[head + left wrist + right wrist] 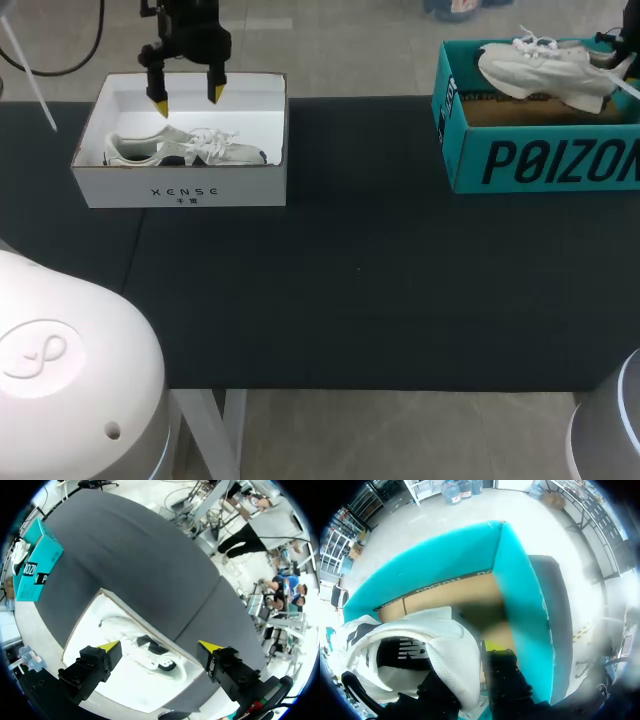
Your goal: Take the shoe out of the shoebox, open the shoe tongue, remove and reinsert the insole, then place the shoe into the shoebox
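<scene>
1. The white shoebox (110, 190) stands at the table's (360, 270) far left corner. A white sneaker (185, 148) lies on its side inside it, along the near wall.
2. The left arm (185, 30) holds its jaws wide apart over the box's far wall. They hold nothing, and in the left wrist view the sneaker (150, 652) lies below the gap between them.
3. The teal shoebox (470, 150) stands at the far right corner. A pale shoe (545, 70) sits tilted over its opening, with its heel toward the table's right edge.
4. The right jaws are narrow, with the shoe's (445, 635) heel wall between them. One yellow fingertip (492, 645) shows outside the heel and the other is hidden by the upper, so I judge that the shoe is gripped.
5. I expect the shoe to be light, with a soft upper that buckles under a pinch.
6. The heel wall and the sole should be stiffer, so they look like the safer places to take hold.
7. The loose laces could catch on the box rim.
8. The tongue and the insole are likely thin and floppy, and would need a pinch at an edge.
</scene>
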{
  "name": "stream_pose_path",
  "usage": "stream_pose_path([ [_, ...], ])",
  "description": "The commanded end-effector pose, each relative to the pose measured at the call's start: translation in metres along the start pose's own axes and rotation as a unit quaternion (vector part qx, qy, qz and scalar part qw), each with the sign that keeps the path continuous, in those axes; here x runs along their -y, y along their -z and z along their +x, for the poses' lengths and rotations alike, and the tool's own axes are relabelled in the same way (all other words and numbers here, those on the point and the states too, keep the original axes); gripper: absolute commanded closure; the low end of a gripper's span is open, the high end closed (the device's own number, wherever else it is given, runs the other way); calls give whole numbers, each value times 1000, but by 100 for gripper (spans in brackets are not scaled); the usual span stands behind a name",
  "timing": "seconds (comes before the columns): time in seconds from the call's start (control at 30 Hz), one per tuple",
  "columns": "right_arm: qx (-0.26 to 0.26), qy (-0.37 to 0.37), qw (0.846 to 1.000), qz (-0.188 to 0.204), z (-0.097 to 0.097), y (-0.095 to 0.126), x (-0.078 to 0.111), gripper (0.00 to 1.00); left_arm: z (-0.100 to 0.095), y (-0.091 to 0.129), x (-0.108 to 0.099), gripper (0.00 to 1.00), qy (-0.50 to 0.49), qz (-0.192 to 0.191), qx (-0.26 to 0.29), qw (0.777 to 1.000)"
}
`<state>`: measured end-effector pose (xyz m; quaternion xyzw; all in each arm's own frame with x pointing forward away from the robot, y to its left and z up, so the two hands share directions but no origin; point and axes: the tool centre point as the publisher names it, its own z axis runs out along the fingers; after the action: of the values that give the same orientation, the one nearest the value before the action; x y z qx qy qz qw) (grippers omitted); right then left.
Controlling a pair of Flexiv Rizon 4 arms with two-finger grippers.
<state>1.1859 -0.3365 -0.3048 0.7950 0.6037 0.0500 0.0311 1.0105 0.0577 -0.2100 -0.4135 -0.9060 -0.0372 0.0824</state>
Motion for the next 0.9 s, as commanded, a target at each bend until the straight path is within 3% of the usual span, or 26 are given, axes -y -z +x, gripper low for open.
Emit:
stream_pose_path([
  [0.03,5,15,998,-68,8,44,55,100,5,-4,-1,0,-4,1,6,1000],
  [0.67,-17,78,986,-144,55,138,149,100,11,-11,0,0,-45,1,14,999],
  [0.9,-7,109,982,-155,72,157,176,100,5,-8,3,0,-66,-4,22,998],
])
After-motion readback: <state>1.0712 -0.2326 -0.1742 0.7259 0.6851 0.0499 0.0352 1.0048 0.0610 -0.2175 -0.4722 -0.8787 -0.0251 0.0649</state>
